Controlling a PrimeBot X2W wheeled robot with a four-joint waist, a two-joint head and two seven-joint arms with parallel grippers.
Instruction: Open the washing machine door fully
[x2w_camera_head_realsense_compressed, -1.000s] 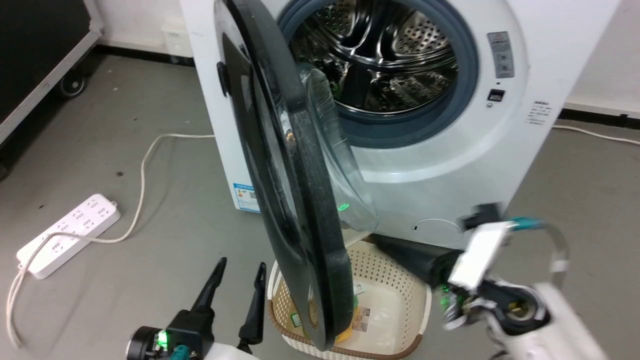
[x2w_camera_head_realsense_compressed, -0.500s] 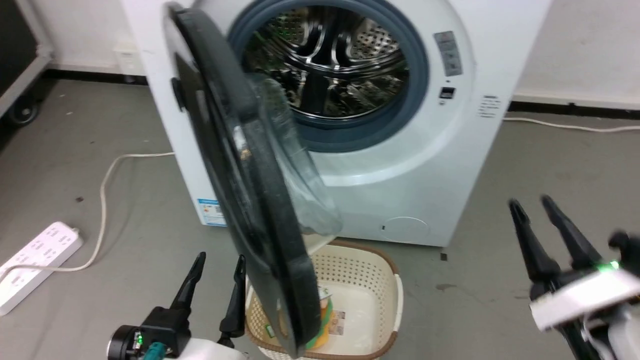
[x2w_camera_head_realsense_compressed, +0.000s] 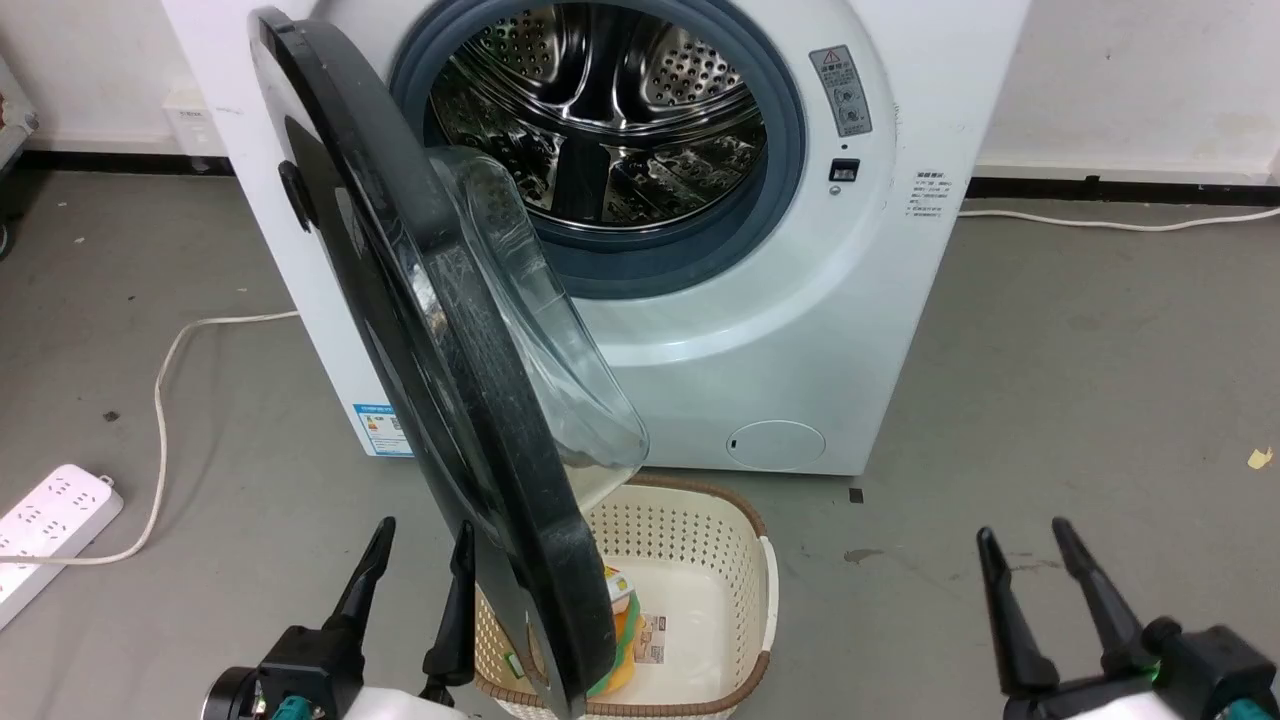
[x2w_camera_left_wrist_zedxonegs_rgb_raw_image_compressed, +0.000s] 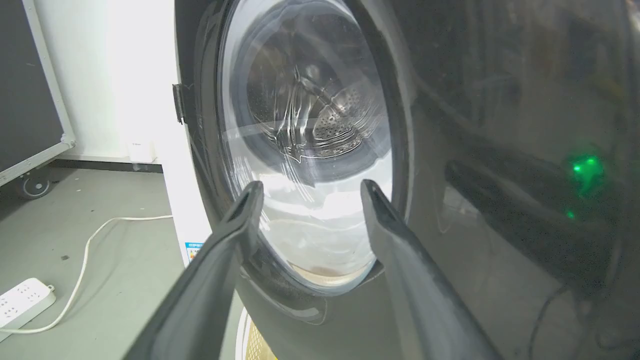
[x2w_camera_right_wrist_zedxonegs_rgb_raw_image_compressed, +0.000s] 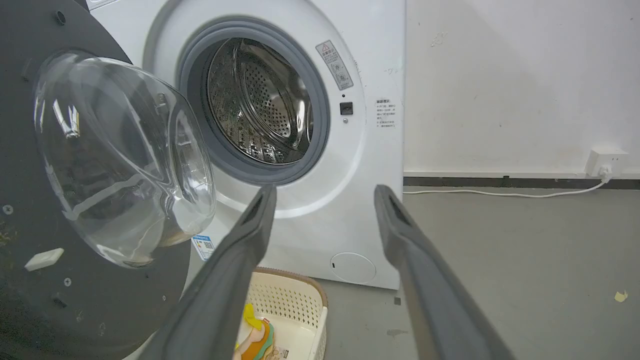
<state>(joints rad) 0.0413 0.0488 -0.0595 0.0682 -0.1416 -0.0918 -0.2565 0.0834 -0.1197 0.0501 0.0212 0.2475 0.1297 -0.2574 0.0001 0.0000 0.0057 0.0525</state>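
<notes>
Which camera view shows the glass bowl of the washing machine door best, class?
The right wrist view: the whole glass bowl bulges out from the door, unobstructed. The head view shows the bowl only side-on. The left wrist view looks through the bowl from the outer side.

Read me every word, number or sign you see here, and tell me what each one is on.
No text reads clearly.
Grey sticker beside the steel drum opening on the white washing machine: red warning triangle; print too small.
Black print block on the machine's front: too small.
Blue-topped label at its lower left: blurred.
Packet in the cream perforated plastic basket: too small.
</notes>
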